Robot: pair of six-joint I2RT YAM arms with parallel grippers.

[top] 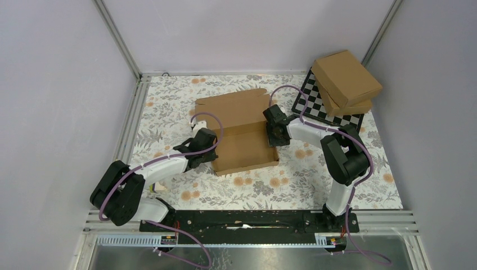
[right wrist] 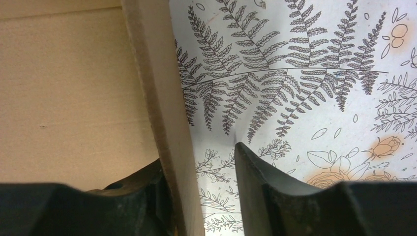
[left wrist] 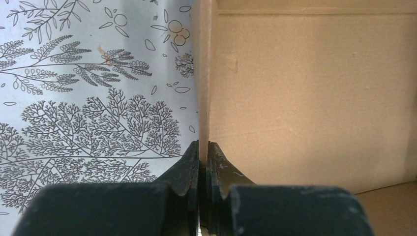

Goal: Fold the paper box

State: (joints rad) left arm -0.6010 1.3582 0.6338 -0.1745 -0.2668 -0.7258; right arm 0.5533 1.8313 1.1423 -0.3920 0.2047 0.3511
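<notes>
The left pincer (left wrist: pixel 202 143) is clenched on the thin left wall of the brown cardboard paper box (top: pixel 242 132). The right pincer (right wrist: pixel 199 155) stands released astride the right wall, inner finger against the card, outer finger clear. The half-formed box lies in the middle of the floral-clothed worktop (top: pixel 315 180), its lid panel toward the far side. It looks light and stiff but easily creased, so the walls are best pinched near their top edges. Two finished brown cardboard boxes (top: pixel 346 79) on a black-and-white checkered board (top: pixel 315 107) sit far right, stacked, blocking nothing.

paper box (top: pixel 244 149) — matt brown cardboard, slightly rough
</notes>
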